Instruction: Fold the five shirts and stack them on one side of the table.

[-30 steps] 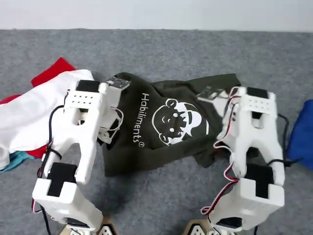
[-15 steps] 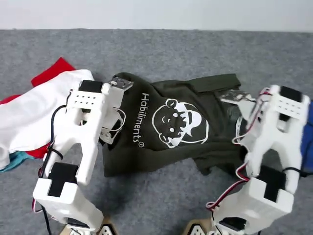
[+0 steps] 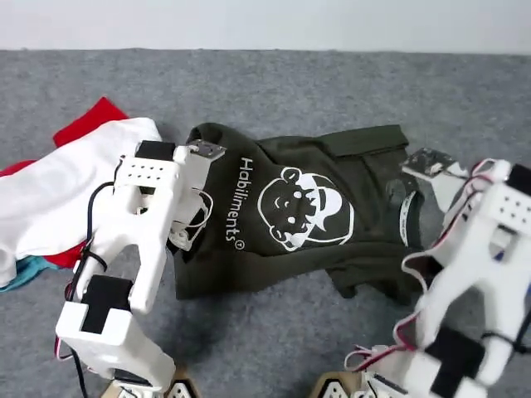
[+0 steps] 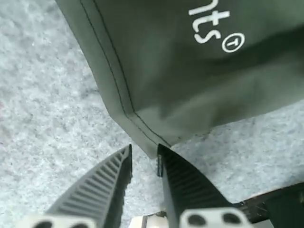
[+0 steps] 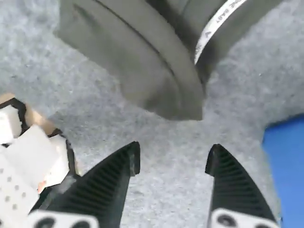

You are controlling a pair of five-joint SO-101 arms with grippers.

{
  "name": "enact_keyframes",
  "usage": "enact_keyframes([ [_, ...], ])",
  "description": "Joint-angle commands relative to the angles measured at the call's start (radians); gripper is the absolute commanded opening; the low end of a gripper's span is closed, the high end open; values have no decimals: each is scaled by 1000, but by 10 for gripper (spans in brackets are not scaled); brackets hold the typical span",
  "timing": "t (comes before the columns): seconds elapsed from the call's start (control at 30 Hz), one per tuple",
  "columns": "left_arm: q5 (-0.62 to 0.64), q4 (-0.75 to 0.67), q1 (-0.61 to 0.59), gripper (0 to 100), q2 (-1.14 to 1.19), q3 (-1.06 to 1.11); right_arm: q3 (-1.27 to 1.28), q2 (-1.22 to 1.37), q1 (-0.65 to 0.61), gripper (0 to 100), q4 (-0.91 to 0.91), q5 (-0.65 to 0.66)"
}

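Grey carpet-covered counter (image 3: 290,83), shirts spread over it.

Left tool (image 4: 143,152): jaws a narrow slit apart, low at the hem corner (image 4: 154,142) of the green shirt (image 4: 190,71). The corner tip sits right at the slit, but I see no cloth pinched, so I count it as holding nothing.

Right tool (image 5: 175,152): jaws wide apart, nothing in them, over bare counter just beside the bunched opposite side of that shirt, where the cloth is doubled under and a white label shows. Blue shirt (image 5: 285,156) lies near it on the outer side.

Green shirt lies print-up in the middle between both arms, creased, one side rolled. White shirt (image 3: 58,191) over a red shirt (image 3: 87,120) is heaped on the left arm's side, near the green one.

My read: this step is squaring the green shirt before its first fold. To do it well:
- left tool opens a bit more and takes the full hem corner, both layers, not just the stitched edge
- right tool takes the matching corner, not the roll
- pull apart evenly, low over the counter

Risk: snagging the white or blue shirt.
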Motion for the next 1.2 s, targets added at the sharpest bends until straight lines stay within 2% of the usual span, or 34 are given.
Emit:
enact_keyframes([
  [0.0,8,23,8,86,-5,-2,121,-170,12,233,42,31],
  [0.2,9,23,8,86,-5,-2,423,-328,8,233,-1,29],
  [0.33,11,23,8,86,-5,-2,601,-303,22,233,-197,17],
  [0.43,11,23,8,86,-5,-2,644,-242,15,233,-291,-23],
  [0.67,11,26,8,86,-5,-2,575,-51,-44,233,-429,-46],
  [1.03,11,23,8,86,-5,-2,287,199,-231,232,-427,-232],
  [1.1,11,23,8,86,-5,-2,253,236,-246,203,-430,-261],
  [1.17,11,23,8,86,-5,-2,226,271,-248,122,-430,-290],
])
